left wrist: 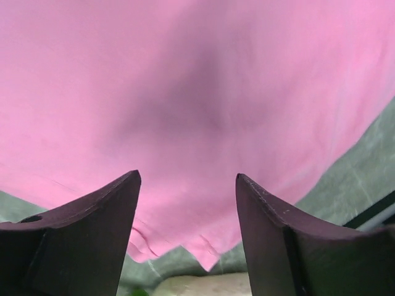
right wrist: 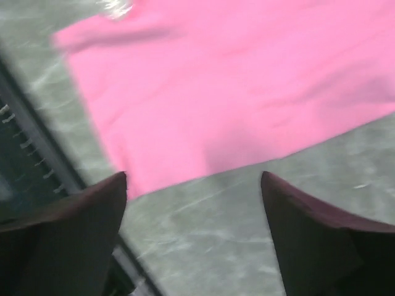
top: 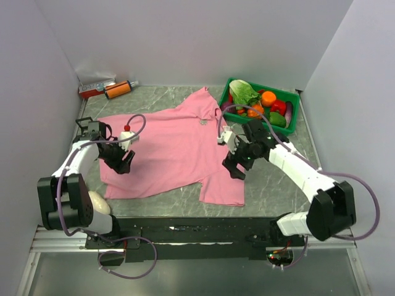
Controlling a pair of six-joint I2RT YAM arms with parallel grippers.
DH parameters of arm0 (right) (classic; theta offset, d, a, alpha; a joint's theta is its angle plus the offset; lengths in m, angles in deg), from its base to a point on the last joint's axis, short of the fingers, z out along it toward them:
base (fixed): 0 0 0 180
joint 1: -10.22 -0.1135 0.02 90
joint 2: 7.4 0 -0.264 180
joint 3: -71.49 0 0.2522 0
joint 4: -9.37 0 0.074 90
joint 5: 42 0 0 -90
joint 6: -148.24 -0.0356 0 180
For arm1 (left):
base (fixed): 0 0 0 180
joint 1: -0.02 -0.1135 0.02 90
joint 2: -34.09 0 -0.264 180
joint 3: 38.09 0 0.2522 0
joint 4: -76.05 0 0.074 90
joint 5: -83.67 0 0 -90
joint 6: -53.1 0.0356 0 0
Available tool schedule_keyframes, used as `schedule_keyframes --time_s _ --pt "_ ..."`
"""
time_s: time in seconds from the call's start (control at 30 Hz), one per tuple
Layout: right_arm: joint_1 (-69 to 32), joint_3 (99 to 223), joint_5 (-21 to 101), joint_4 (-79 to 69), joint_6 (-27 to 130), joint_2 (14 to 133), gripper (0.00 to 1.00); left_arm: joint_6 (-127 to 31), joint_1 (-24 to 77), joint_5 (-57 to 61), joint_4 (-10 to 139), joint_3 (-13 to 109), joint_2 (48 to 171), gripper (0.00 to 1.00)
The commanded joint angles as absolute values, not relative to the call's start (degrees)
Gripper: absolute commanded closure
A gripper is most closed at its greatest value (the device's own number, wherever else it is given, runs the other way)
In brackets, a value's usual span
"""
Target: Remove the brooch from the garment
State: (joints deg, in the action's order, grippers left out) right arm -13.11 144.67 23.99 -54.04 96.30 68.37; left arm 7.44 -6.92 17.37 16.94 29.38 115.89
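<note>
Both gaping over garment [top: 173, 148]; left gripper [left wrist: 187, 176]; right gripper [right wrist: 194, 176]

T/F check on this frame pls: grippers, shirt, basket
1. The left gripper and the right gripper both stand open with nothing between their fingers. True.
2. The garment is bunched up in a heap. False: it lies spread out on the table.
3. A green basket of vegetables sits at the far right. True.
4. The left gripper is over bare table, clear of the garment. False: it is over the garment's left part.
5. The right gripper reaches into the basket. False: it is at the garment's right edge, nearer than the basket.
</note>
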Motion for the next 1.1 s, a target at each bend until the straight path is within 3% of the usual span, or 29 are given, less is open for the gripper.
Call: schedule_keyframes --time_s 0.0,0.2,0.37,0.47,0.5,0.6,0.7,0.87,0.97,1.03,1.07 --pt "-11.93 144.48 29.90 -39.64 100.48 75.98 0.00 3.28 -6.93 22.15 18.16 32.62 116.97 0.31" --pt "-9.99 150.54 29.01 -40.95 111.12 88.21 0.08 2.74 -6.93 21.62 21.59 30.69 116.00 0.30" --pt "-9.64 148.62 32.26 -39.45 118.17 91.39 0.17 2.04 -6.84 21.53 22.03 29.90 115.57 0.30" --pt "-9.73 146.43 32.70 -42.17 121.60 91.83 0.35 1.95 -6.75 21.27 22.29 28.94 114.78 0.30" --pt "-9.82 144.77 32.79 -43.22 122.31 91.22 0.51 2.12 -6.58 21.09 22.21 28.58 114.69 0.30" --pt "-10.26 141.08 32.27 -48.75 122.49 88.51 0.74 2.74 -6.40 20.74 22.03 27.00 114.51 0.30" --pt "-12.27 135.99 30.35 -55.35 123.54 83.51 0.85 4.05 -6.40 20.04 21.86 24.89 115.56 0.30" --pt "-14.92 135.43 24.01 -69.39 123.37 77.95 0.90 5.02 -6.40 19.60 21.33 23.75 118.11 0.30" --pt "-13.78 138.33 23.66 -74.24 125.12 79.00 0.84 5.55 -6.31 20.12 20.37 24.62 119.08 0.30" --pt "-12.63 140.61 23.30 -75.49 126.01 78.74 0.60 5.73 -6.31 21.26 19.84 26.11 120.21 0.30" --pt "-12.11 141.75 22.78 -74.71 125.05 78.39 0.54 5.56 -6.31 21.96 18.88 28.47 120.66 0.30"
